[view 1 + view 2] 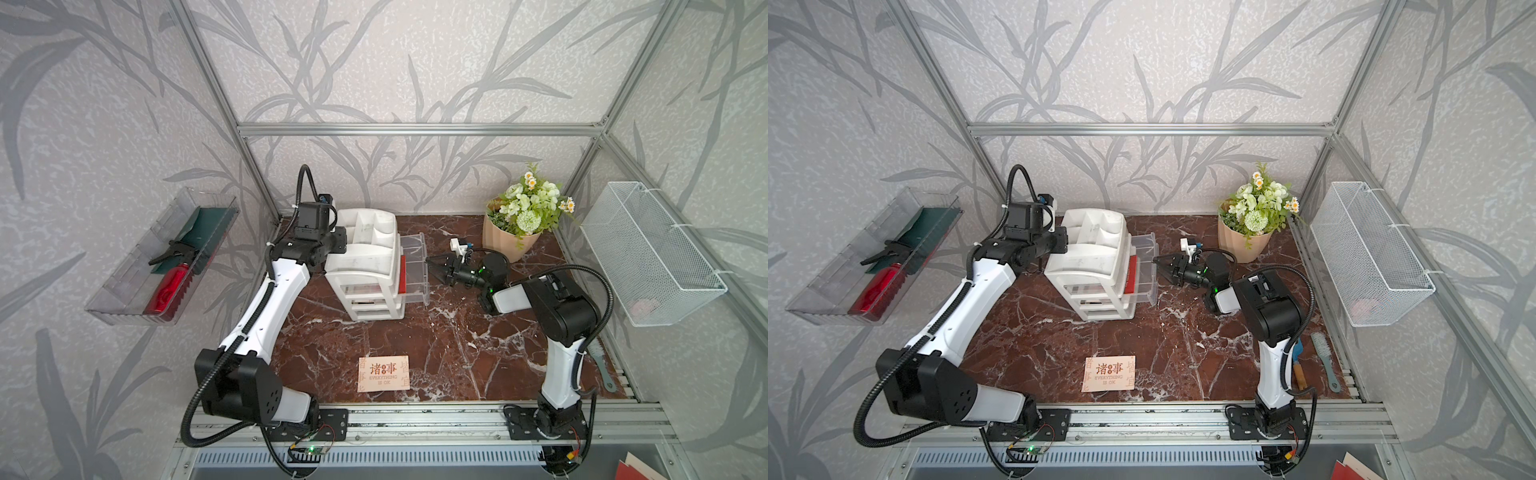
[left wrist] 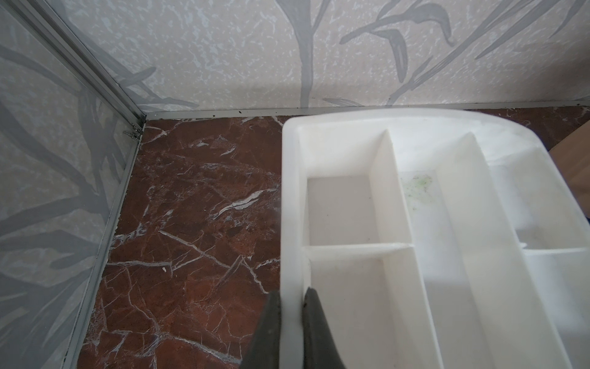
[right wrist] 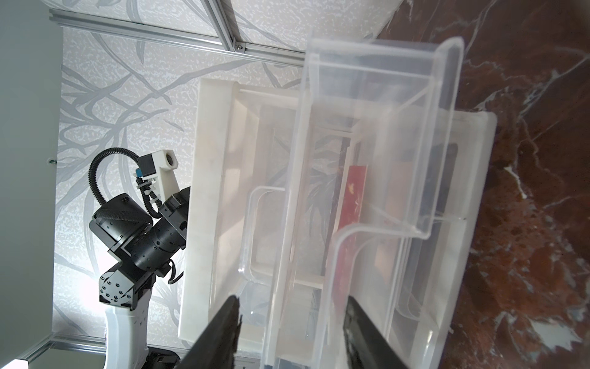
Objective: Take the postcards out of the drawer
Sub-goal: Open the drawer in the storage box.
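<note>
The left gripper (image 2: 292,298) is clenched on the rim of the white plastic desk organiser (image 1: 365,245), with its arm stretched forward. This probably steadies the unit. The right gripper (image 1: 430,266), on a low bent arm pointing left, has its jaws apart at the front of the clear plastic drawer (image 1: 415,249), which stands open. A red postcard (image 1: 402,274) stands on edge inside. A pale peach postcard (image 1: 383,373) lies on the near part of the brown marble tabletop (image 1: 457,340).

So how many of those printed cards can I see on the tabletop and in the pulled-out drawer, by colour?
Pale peach card, flat on the tabletop: 1
Red card, in the pulled-out clear drawer: 1
Total: 2
</note>
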You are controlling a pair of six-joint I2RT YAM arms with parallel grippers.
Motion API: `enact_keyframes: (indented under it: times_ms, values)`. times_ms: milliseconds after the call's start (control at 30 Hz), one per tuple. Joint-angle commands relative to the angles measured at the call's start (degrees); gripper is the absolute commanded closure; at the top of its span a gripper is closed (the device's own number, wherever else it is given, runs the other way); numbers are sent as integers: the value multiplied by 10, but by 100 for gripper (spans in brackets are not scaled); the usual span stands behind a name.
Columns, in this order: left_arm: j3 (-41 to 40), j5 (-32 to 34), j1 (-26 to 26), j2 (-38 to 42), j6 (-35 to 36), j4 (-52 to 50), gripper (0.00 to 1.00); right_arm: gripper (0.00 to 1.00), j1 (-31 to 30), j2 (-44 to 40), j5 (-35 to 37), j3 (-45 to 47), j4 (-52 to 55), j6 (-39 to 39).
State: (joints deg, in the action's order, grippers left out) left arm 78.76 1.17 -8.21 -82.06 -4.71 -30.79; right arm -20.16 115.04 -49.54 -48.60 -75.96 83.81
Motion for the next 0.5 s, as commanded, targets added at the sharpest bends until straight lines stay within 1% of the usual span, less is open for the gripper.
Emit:
enact_keyframes:
  times_ms: [0,267,467]
  values:
    - [-18,14,-1,-26,8,-88,100,48,7,-18,-4,11,-46,-18]
    - [-18,12,-1,-24,8,-88,100,48,28,-34,-11,35,-45,-26]
    - [-18,9,-1,-26,6,-87,100,48,33,-37,-16,42,-45,-30]
